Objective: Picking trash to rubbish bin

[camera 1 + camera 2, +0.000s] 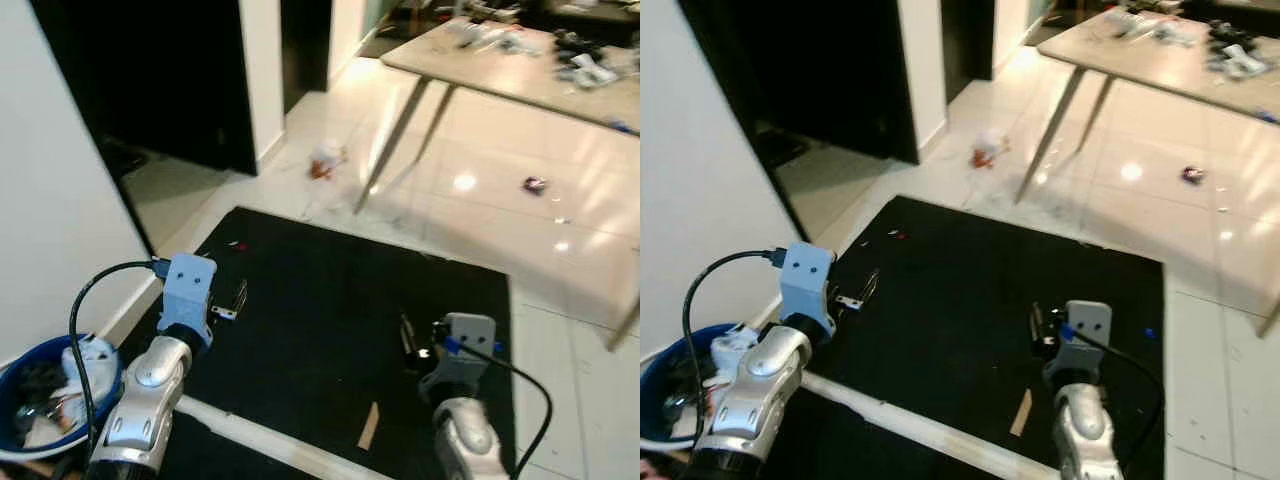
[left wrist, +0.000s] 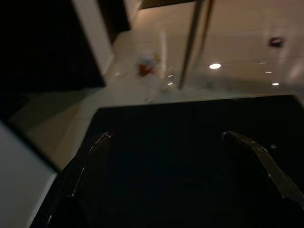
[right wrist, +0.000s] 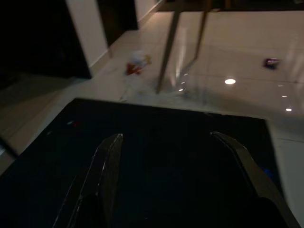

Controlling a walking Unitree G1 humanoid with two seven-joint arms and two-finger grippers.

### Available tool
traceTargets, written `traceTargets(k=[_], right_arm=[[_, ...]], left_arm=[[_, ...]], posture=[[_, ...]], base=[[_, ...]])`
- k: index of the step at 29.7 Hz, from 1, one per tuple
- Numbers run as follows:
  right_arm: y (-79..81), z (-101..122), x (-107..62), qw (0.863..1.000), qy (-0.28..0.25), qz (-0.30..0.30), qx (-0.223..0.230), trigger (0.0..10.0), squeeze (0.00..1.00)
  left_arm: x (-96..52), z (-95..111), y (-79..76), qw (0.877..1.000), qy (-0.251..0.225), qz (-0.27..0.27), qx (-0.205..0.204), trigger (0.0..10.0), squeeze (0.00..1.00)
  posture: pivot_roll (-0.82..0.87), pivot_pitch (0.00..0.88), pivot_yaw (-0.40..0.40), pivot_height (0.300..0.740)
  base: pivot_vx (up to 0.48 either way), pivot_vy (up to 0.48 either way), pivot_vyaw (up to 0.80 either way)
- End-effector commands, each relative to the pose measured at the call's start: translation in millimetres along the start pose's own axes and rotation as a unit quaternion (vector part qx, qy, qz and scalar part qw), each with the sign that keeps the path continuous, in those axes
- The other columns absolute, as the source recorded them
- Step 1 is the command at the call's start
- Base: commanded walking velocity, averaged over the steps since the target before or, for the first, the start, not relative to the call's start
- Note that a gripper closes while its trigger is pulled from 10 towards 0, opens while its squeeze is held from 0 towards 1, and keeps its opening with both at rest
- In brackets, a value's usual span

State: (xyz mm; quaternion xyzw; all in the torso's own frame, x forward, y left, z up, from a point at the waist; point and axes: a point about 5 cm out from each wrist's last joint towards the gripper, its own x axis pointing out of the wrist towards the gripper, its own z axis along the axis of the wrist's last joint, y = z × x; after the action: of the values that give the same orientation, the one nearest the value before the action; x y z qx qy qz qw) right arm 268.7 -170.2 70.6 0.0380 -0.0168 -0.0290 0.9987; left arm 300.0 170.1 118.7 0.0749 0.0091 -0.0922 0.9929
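Observation:
A crumpled white and orange wrapper (image 1: 325, 162) lies on the shiny tiles beyond the black mat (image 1: 330, 300), near the table's legs. A small dark purple scrap (image 1: 534, 184) sits farther right on the tiles. The blue rubbish bin (image 1: 25, 452) stands at my lower left by the wall, with trash inside. My left gripper (image 2: 167, 135) hovers open over the mat's near left part, holding nothing. My right gripper (image 3: 166, 136) hangs open and empty over the mat's near right part. Both point toward the wrapper (image 3: 137, 63).
A long table (image 1: 520, 70) with clutter stands at the back right, its slanted legs (image 1: 395, 140) beside the wrapper. A dark doorway (image 1: 150, 80) and a white wall are on the left. A cardboard strip (image 1: 368, 425) and a white bar (image 1: 250, 435) lie on the mat.

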Motion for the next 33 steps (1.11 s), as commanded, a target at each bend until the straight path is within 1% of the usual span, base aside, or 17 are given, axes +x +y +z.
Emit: traceTargets(k=[1, 4, 14, 15, 18, 19, 21, 23, 25, 33], right_arm=[[1.9, -8, -4.9, 1.000, 0.018, -0.003, 0.007, 10.0, 0.00], [1.2, -8, -5.3, 1.000, 0.019, -0.005, 0.008, 10.0, 0.00], [-1.4, -8, -5.2, 1.000, 0.019, -0.018, 0.015, 10.0, 0.00], [-1.0, -8, -5.3, 0.999, 0.022, -0.016, 0.021, 10.0, 0.00], [-2.7, -10, -5.5, 0.999, 0.030, -0.025, 0.023, 10.0, 0.00], [-3.0, -10, -5.5, 0.999, 0.031, -0.024, 0.017, 10.0, 0.00], [-3.0, -10, -5.5, 0.999, 0.030, -0.023, 0.013, 10.0, 0.00], [-2.7, -9, -5.4, 0.999, 0.028, -0.021, 0.010, 10.0, 0.00], [-2.9, -8, -4.9, 0.999, 0.025, -0.020, 0.007, 10.0, 0.00], [-4.1, -7, -4.2, 0.999, 0.027, -0.020, 0.008, 10.0, 0.00]], left_arm=[[-2.4, -4, 0.1, 1.000, 0.010, -0.001, -0.013, 10.0, 0.00], [-1.9, -4, 0.0, 1.000, 0.011, -0.003, -0.008, 10.0, 0.00], [-1.2, -4, -0.3, 1.000, 0.012, -0.005, -0.013, 10.0, 0.00], [-1.1, -4, -0.1, 1.000, 0.014, -0.005, -0.012, 10.0, 0.00], [-0.7, -4, -1.2, 1.000, 0.014, -0.011, -0.017, 10.0, 0.00], [-0.5, -4, -2.4, 1.000, 0.015, -0.017, -0.017, 10.0, 0.00], [-1.2, -1, -5.7, 0.999, 0.005, -0.033, -0.024, 10.0, 0.00], [-1.4, 0, -6.6, 0.999, 0.002, -0.037, -0.026, 10.0, 0.00], [-1.6, 3, -8.2, 0.998, -0.007, -0.043, -0.033, 10.0, 0.00], [-1.5, 5, -10.0, 0.998, -0.012, -0.049, -0.036, 10.0, 0.00]], posture=[[0.00, 0.107, 0.062, 0.740], [0.00, 0.106, 0.062, 0.740], [0.00, 0.111, 0.063, 0.740], [0.00, 0.111, 0.063, 0.740], [0.00, 0.113, 0.062, 0.740], [0.00, 0.115, 0.061, 0.740], [0.00, 0.118, 0.061, 0.740], [-0.01, 0.119, 0.060, 0.740], [-0.01, 0.120, 0.059, 0.740], [-0.01, 0.131, 0.055, 0.740]], base=[[0.000, 0.000, -0.80], [0.000, 0.000, -0.80], [0.000, 0.000, -0.80], [0.000, 0.000, -0.80], [0.000, 0.000, -0.65], [0.000, 0.000, 0.00], [0.000, 0.000, 0.00], [0.000, 0.000, 0.00], [0.330, 0.000, 0.00], [0.450, 0.000, 0.00]])
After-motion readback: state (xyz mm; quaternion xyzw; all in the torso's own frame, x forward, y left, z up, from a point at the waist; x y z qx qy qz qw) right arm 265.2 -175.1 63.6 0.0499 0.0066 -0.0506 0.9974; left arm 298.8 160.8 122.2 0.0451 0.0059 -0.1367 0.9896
